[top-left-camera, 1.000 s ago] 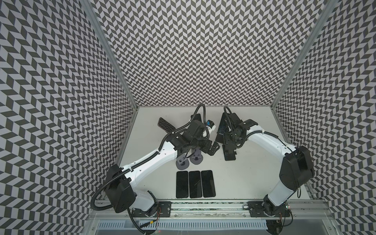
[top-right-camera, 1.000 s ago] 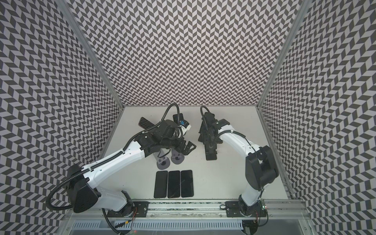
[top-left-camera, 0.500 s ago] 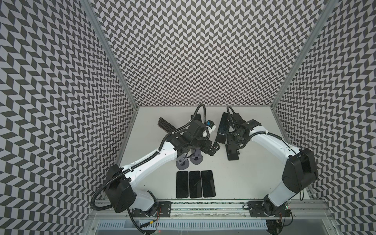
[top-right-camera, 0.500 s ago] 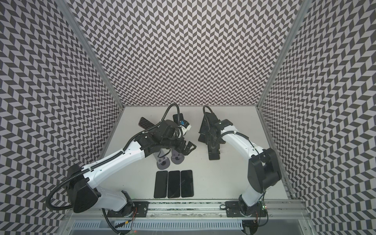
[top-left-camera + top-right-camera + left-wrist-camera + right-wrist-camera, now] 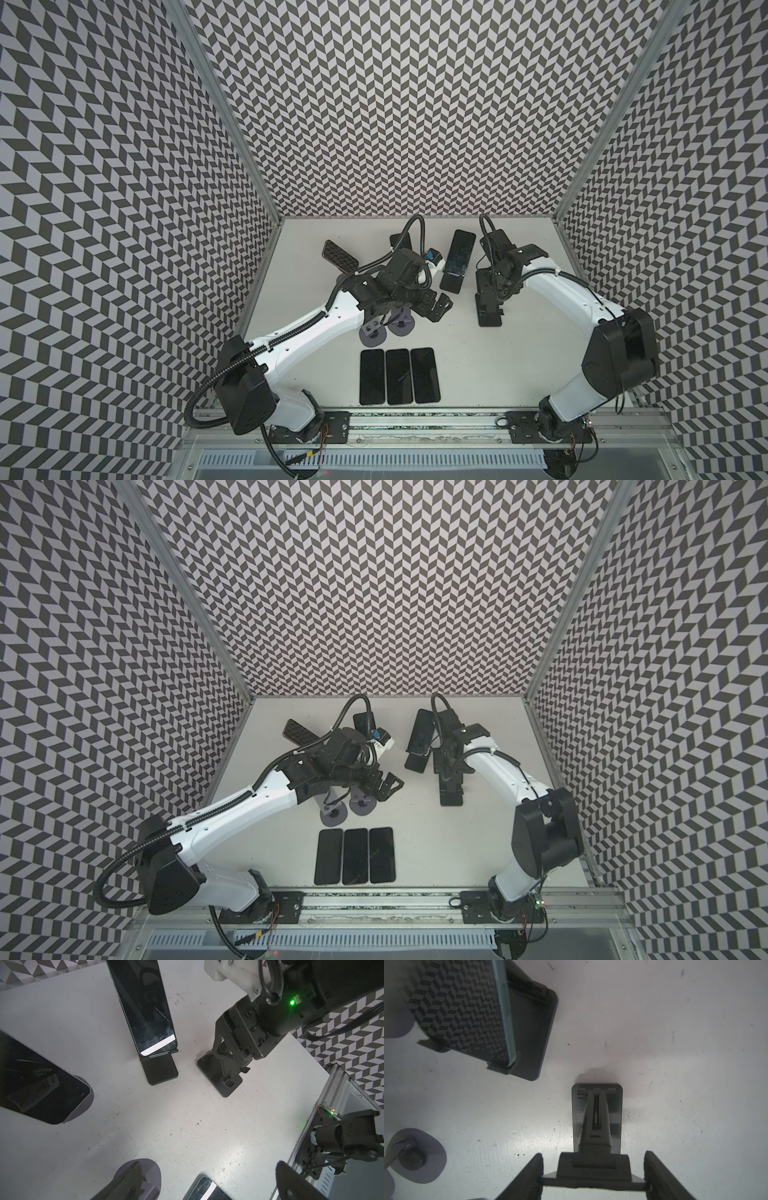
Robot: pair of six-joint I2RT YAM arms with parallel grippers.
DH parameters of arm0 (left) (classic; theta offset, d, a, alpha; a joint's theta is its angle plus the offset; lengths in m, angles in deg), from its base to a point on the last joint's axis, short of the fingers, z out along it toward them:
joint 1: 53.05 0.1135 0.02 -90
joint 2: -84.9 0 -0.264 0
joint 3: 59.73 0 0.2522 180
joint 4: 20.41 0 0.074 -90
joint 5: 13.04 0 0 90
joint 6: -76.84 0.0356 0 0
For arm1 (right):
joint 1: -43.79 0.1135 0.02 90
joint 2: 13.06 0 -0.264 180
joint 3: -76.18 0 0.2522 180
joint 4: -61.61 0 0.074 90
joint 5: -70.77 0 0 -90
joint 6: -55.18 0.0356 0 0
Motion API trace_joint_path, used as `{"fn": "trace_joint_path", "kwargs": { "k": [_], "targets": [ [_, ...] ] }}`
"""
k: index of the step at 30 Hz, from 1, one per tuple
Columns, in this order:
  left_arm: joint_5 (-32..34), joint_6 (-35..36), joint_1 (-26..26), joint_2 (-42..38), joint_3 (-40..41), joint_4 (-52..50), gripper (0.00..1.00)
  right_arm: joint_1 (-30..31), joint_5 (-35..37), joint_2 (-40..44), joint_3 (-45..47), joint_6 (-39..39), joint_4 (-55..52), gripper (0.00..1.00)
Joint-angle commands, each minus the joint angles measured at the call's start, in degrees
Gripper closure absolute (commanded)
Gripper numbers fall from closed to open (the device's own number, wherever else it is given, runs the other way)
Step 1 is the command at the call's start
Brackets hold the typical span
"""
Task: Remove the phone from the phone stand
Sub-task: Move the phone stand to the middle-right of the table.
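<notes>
Right gripper [image 5: 593, 1159] has its fingers wide apart across the upper plate of an empty black stand [image 5: 597, 1109]. Both fingers [image 5: 529, 1178] press the plate's ends, and that stand's base sits flat on the white table [image 5: 675, 1064]. Left gripper [image 5: 439, 306] has its jaws spread wide and holds nothing. It hangs above the table near the front of the phone stand [image 5: 451, 283], with 2 grey round-based stands [image 5: 372, 337] on its other side.

The phone [image 5: 459, 257] rests on the phone stand toward the back of the table, just beside the empty black stand and the right gripper. Its long axis runs from the stand's lip up toward the back wall. The bottom short edge sits in the lip on the side nearer the robot, and the top edge leans away. The dark screen faces up and forward. Neither gripper touches it.

Near the front edge, 3 flat phones [image 5: 399, 376] lie side by side, their long axes running front to back. A tilted phone [image 5: 338, 257] with a chevron reflection leans at the back left.
</notes>
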Motion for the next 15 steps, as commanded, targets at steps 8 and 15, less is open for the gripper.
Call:
{"fn": "trace_joint_path", "kwargs": {
  "k": [8,15],
  "targets": [
    [0.21,0.77,-0.38,1.06,-2.66,0.02,0.00,-10.76,1.17,2.44,0.48,-5.12,7.03,0.36],
    [0.21,0.59,-0.51,1.68,-3.31,-0.24,0.00,-16.69,0.83,1.84,0.21,-6.89,8.92,0.36]
  ]
}}
